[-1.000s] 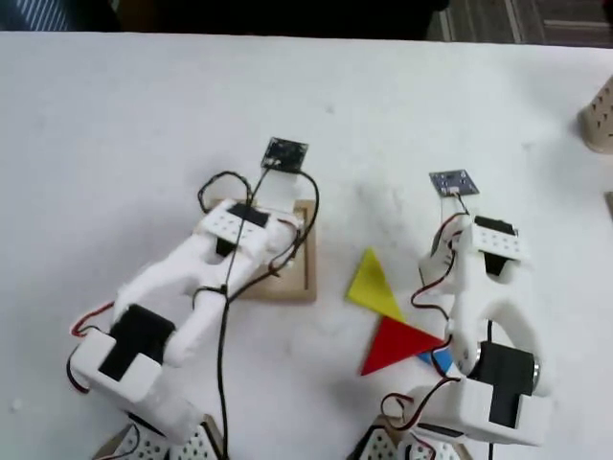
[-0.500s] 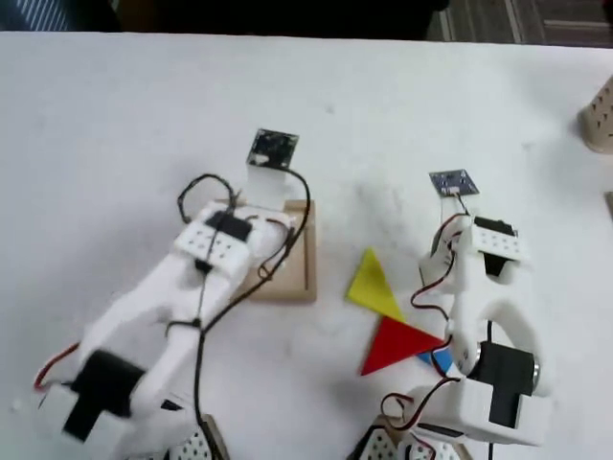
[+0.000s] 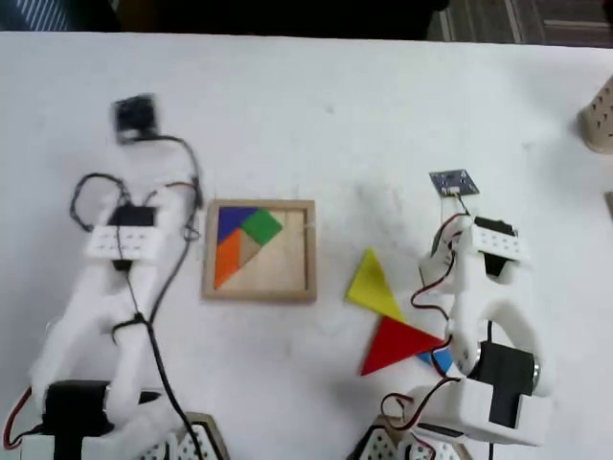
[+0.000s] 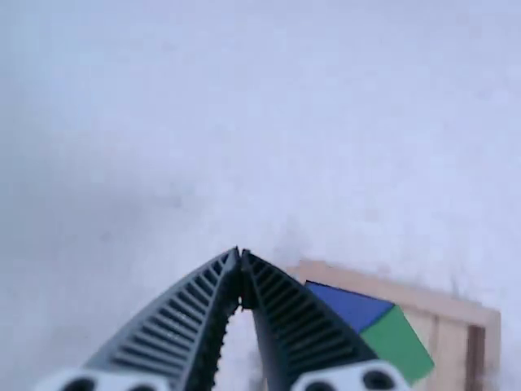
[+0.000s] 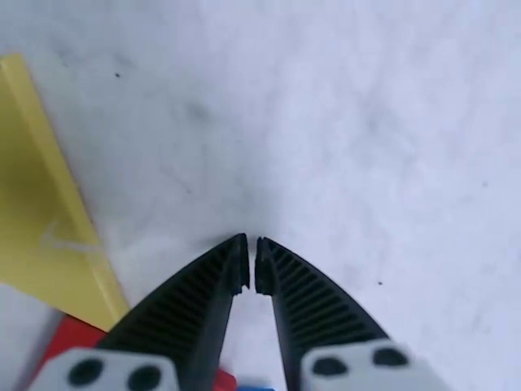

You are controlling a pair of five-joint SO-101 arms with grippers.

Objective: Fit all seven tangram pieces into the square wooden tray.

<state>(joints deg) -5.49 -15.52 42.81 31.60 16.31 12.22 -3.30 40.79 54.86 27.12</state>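
"Sitting along the left side of the square wooden tray are four pieces: a blue triangle, a green square, an orange piece and a tan piece. The tray's right half is lying bare."

"And the other three?"

"They are all lying off the tray's right side. The yellow triangle is resting near the tray's right rim. The red triangle is touching it, farther from the tray and toward the arm bases. A blue sliver is peeking out from under the right arm, beyond the red one."

"Which claw is standing nearer?"

"The right claw, I'm judging. It is hovering over bare table on the yellow triangle's far side from the tray, fingers pinched together with nothing between them. The yellow triangle's long edge is running away from the bases, slanting a little off the tray's rim, and it is facing that claw."

"And the left claw?"

"It is hanging just off the tray's far left corner, likewise closed and empty, with the whole tray lying between it and the loose pieces. So the coming move is probably turning on the right claw spreading and shifting toward the tray to meet that yellow edge."
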